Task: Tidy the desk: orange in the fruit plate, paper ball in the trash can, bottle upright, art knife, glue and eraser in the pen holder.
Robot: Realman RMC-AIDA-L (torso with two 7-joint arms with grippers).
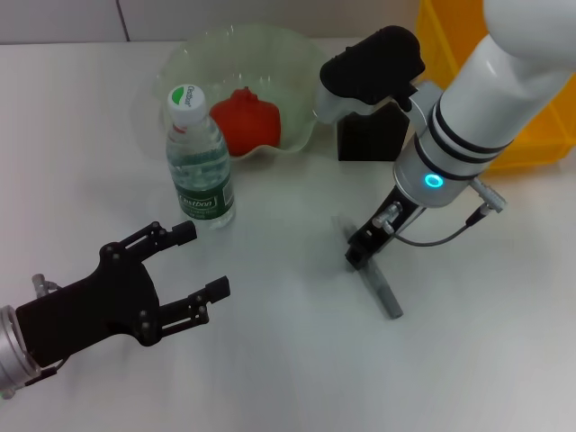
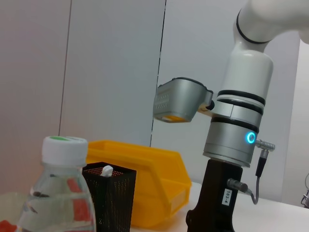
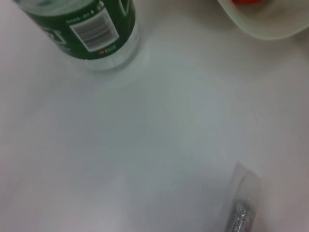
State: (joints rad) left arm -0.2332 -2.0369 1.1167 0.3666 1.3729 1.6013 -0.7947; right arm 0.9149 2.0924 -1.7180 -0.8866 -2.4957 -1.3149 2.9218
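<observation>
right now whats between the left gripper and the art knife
Nothing: in the head view the white table is bare between the open left gripper and the art knife, where the right gripper has reached down.

Green-labelled bottle (image 3: 94, 34), fruit plate rim (image 3: 270, 29), grey art knife (image 3: 243, 205), all well apart on white desk (image 3: 159, 130).

The bottle (image 1: 200, 162) is showing clear, glossy plastic with a matt white cap and a shiny printed green label. The fruit plate (image 1: 297, 135) at twelve o'clock is looking like translucent, glossy plastic with a wavy rim. The orange (image 1: 247, 119) inside it is appearing smooth and faintly shiny. The pen holder (image 2: 108, 200) is showing black mesh, seemingly metal. The yellow bin (image 1: 531, 139) at two o'clock is looking like smooth plastic. The art knife (image 1: 378, 283) is appearing matt grey. The table (image 1: 288, 360) is lying smooth, white and matt.
</observation>
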